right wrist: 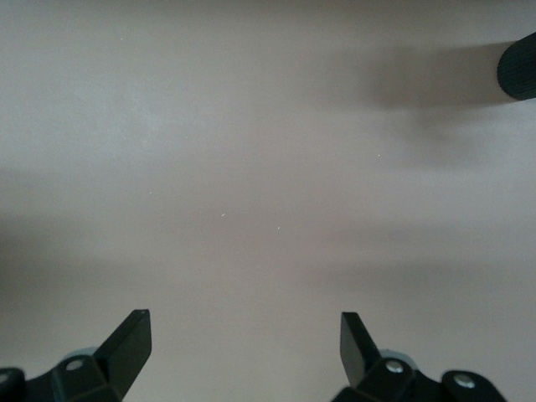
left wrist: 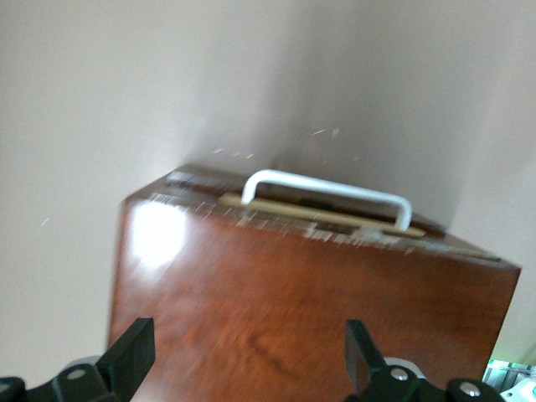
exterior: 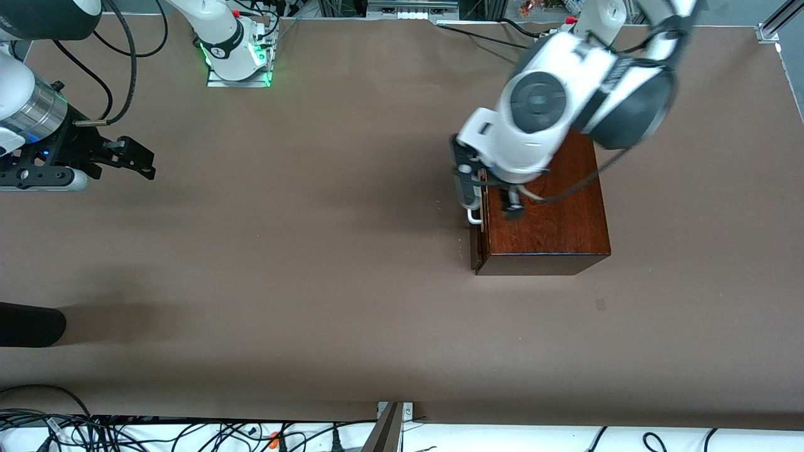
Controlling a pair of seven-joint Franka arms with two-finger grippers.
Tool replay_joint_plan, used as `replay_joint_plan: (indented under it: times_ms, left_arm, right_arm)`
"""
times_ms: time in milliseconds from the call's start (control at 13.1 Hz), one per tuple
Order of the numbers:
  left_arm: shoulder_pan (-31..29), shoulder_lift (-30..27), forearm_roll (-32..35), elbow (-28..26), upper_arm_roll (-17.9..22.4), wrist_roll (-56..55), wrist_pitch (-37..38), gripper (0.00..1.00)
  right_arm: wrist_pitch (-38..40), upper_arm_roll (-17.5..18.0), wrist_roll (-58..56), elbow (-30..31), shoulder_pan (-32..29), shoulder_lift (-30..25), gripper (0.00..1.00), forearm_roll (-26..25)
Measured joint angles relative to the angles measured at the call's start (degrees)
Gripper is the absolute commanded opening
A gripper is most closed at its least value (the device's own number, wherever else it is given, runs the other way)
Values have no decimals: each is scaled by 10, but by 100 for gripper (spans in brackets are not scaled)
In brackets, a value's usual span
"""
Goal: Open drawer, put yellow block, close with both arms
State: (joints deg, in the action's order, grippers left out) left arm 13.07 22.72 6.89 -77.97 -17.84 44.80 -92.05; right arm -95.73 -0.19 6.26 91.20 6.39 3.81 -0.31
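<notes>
The dark reddish-brown wooden box (exterior: 553, 220) stands toward the left arm's end of the table. Its drawer (exterior: 477, 254) is pushed almost fully in. A thin pale strip (left wrist: 318, 213) of the tray shows beside the white bar handle (exterior: 474, 218), which also shows in the left wrist view (left wrist: 327, 188). My left gripper (exterior: 490, 198) is open and empty over the box's top at the handle edge; in the left wrist view (left wrist: 247, 356) its fingers straddle the box top. My right gripper (exterior: 143, 160) is open and empty over bare table at the right arm's end, as its wrist view (right wrist: 244, 343) shows. The yellow block is out of view.
A black rounded object (exterior: 31, 326) pokes in over the table edge at the right arm's end, nearer the front camera; it also shows in the right wrist view (right wrist: 517, 71). Cables lie along the table's front edge (exterior: 188, 433).
</notes>
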Motion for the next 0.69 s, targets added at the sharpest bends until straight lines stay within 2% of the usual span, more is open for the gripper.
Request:
replay_joint_plan:
  times_ms: [152, 381, 457, 686]
  left_arm:
    - [-47, -23, -5, 3, 6, 0, 2, 100]
    - [-121, -28, -13, 7, 17, 11, 3, 100]
    - [-133, -28, -32, 7, 39, 16, 1, 100]
    - [-122, -39, -153, 11, 151, 26, 2, 100]
  right_arm:
    - [0, 0, 0, 0, 0, 0, 100, 0]
    - [0, 0, 0, -1, 0, 0, 100, 0]
    - [0, 0, 0, -1, 0, 0, 100, 0]
    - [0, 0, 0, -1, 0, 0, 100, 0]
